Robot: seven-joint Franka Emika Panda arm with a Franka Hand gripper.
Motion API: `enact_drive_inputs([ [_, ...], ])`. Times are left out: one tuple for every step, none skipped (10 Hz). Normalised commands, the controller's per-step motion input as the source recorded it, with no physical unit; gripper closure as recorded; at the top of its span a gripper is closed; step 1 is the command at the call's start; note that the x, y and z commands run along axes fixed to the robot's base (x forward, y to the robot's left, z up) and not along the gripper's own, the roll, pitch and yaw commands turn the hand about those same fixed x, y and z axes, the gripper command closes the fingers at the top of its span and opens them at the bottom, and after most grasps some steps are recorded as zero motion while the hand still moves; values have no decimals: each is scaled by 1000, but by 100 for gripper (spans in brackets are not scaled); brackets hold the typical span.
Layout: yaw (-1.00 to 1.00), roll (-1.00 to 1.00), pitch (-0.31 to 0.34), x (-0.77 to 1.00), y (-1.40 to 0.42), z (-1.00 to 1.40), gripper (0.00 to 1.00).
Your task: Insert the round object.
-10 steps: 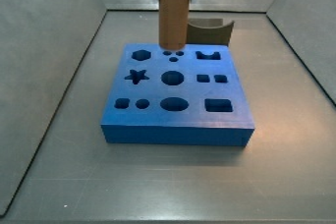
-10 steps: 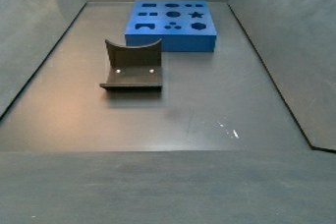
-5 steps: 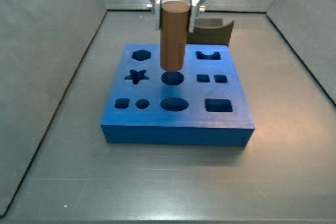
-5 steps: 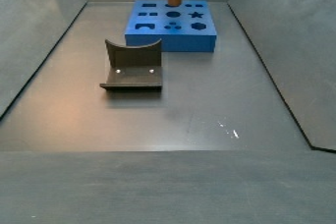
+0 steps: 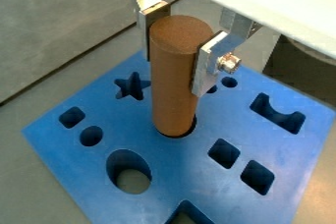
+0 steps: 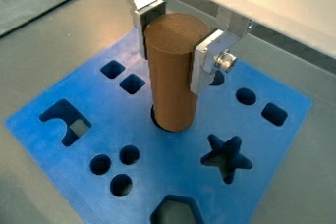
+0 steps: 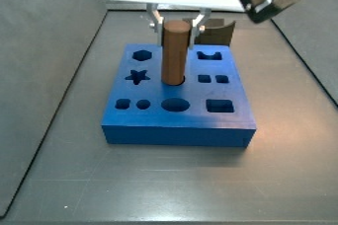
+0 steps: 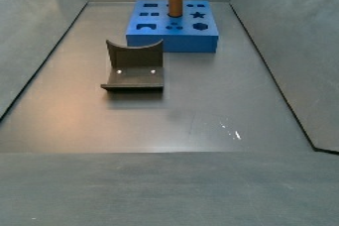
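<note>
both wrist views show our gripper clamped on the upper part of the round object, its silver fingers pressed against the sides of the reddish-brown peg. we hold the peg upright over the blue block, and its lower end sits in the mouth of the round hole near the block's middle; in a wrist view the dark rim of that hole shows just around the peg's base. how deep it has gone we cannot tell, but most of its length stands above the block in a side view, so we judge the insertion begun and not finished. what is left, as we read it, is to push the peg straight down until it seats, then let go. the star hole and the other cut-outs are empty. the fixture stands well apart from the block on the floor.
</note>
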Motion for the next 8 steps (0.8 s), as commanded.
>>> enact_drive_inputs([
  [-77,0,0,31,83,-249,100],
  [-71,0,0,71,60,-306,100],
  [-83,-23,0,71,0,-406,100],
  [-106,-60,-47,103,0,-511,100],
  [-123,-41,-27,154,0,-474,100],
  [-114,-19,-19,100,0,-429,100],
  [-97,0,-31,20,0,-417,100],
  [-80,0,-64,0,0,-414,100],
])
